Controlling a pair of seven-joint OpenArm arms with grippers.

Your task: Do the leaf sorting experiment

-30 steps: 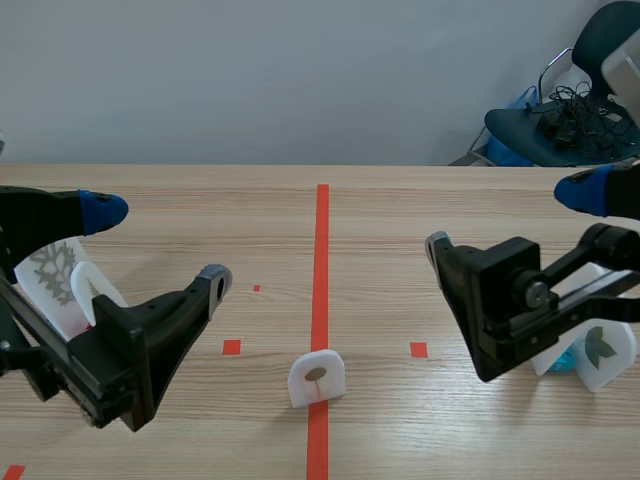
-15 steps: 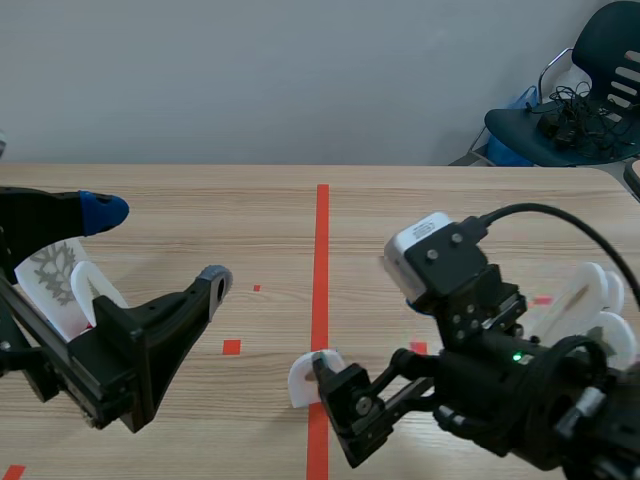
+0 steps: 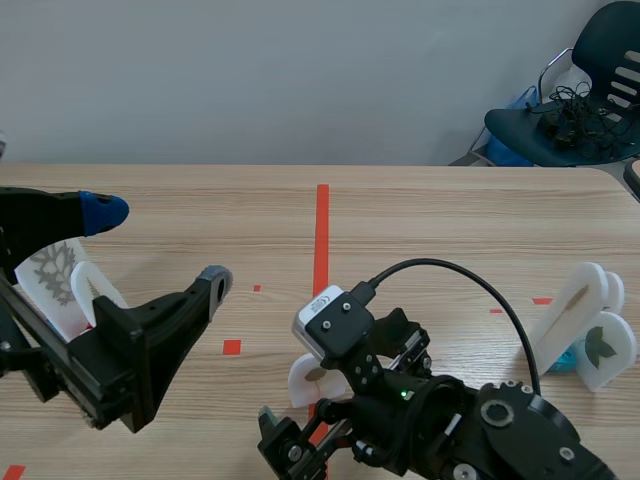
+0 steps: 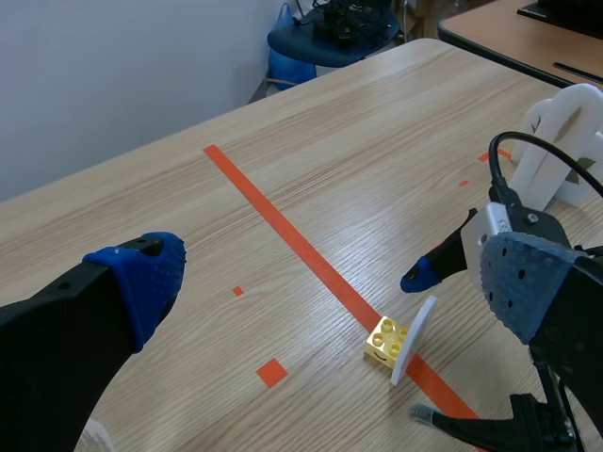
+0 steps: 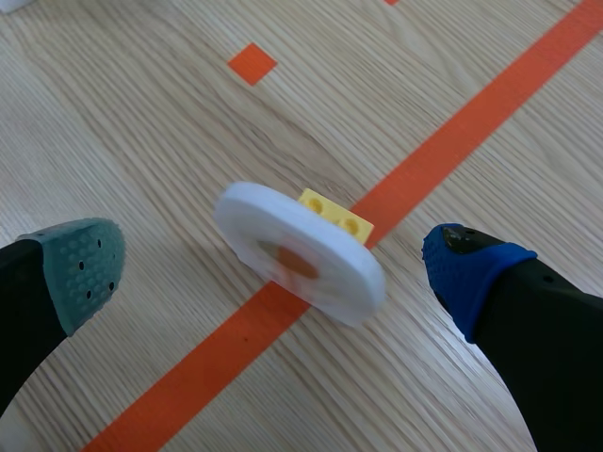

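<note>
A small white leaf card [image 3: 301, 379] stands on a yellow brick [image 5: 335, 215] on the orange centre line. My right gripper [image 3: 298, 418] hangs low over it, open. In the right wrist view the card [image 5: 300, 252] lies between the grey-green pad [image 5: 83, 267] and the blue pad [image 5: 469, 269], touching neither. My left gripper [image 3: 158, 246] is open and holds nothing, raised at the table's left, well clear of the card [image 4: 413, 337]. From the left wrist view the right arm's blue fingertip [image 4: 418, 279] shows just beyond the card.
Two white leaf cards [image 3: 58, 280] stand behind my left arm. Three more cards [image 3: 592, 322] stand at the right, with something blue at their base. A chair [image 3: 560, 110] with cables sits past the table's far right corner.
My right arm has swung in from the right side to the centre and come down around the middle card. The left arm has not moved.
</note>
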